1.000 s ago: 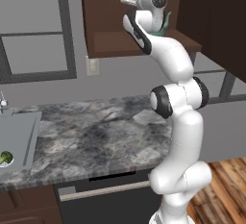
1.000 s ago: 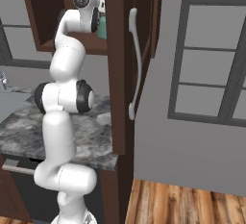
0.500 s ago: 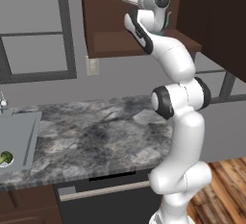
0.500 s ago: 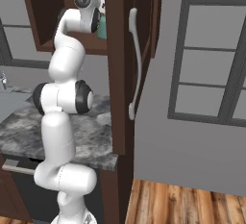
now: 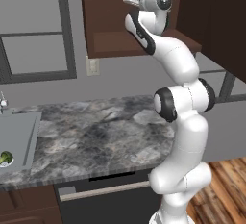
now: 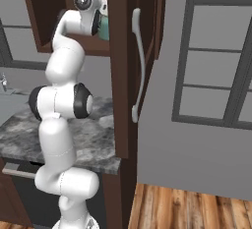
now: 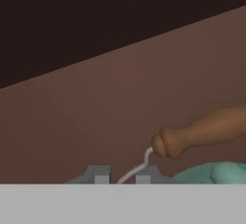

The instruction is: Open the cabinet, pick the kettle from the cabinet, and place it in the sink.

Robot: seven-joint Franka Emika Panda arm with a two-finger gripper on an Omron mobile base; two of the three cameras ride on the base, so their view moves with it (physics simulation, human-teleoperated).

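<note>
Gripper [image 7: 122, 175] inside the open cabinet [image 5: 115, 45], fingertips slightly apart straddling the thin wire of the kettle [image 7: 211, 174] handle, not yet clamped. Kettle body sits on the shelf just right of the fingers; brown grip runs rightward.
</note>
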